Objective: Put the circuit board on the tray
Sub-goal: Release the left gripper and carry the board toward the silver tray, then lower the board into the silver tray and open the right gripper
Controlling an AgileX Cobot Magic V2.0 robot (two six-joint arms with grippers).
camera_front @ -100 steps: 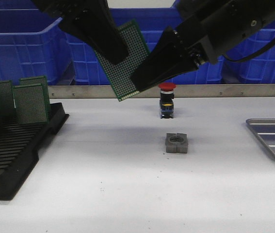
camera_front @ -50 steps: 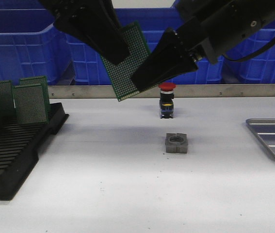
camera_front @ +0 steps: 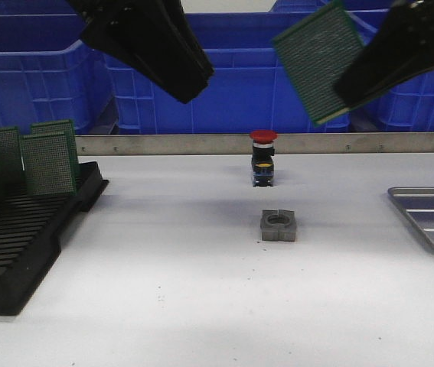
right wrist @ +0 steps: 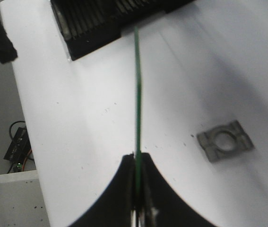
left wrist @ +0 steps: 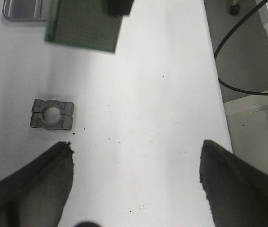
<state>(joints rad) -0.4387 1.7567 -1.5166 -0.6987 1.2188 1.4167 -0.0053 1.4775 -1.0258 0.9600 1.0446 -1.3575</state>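
Observation:
My right gripper (camera_front: 348,93) is shut on a green perforated circuit board (camera_front: 316,60) and holds it tilted, high above the table right of centre. In the right wrist view the board (right wrist: 137,90) shows edge-on, pinched between the fingers (right wrist: 124,189). The board also shows in the left wrist view (left wrist: 84,23). My left gripper (camera_front: 190,88) hangs high over the table left of centre; its jaws stand wide apart and empty in the left wrist view (left wrist: 136,149). The silver-grey ridged tray (camera_front: 431,218) lies at the table's right edge, partly out of view.
A black slotted rack (camera_front: 17,245) at the left holds several upright green boards (camera_front: 47,162). A red-capped push button (camera_front: 262,157) stands at mid-table, with a grey metal clamp block (camera_front: 279,225) in front of it. Blue bins (camera_front: 239,73) line the back.
The left gripper let go of the board and opened. The right gripper has carried the board away to the right and upward. The left arm stayed nearly in place.

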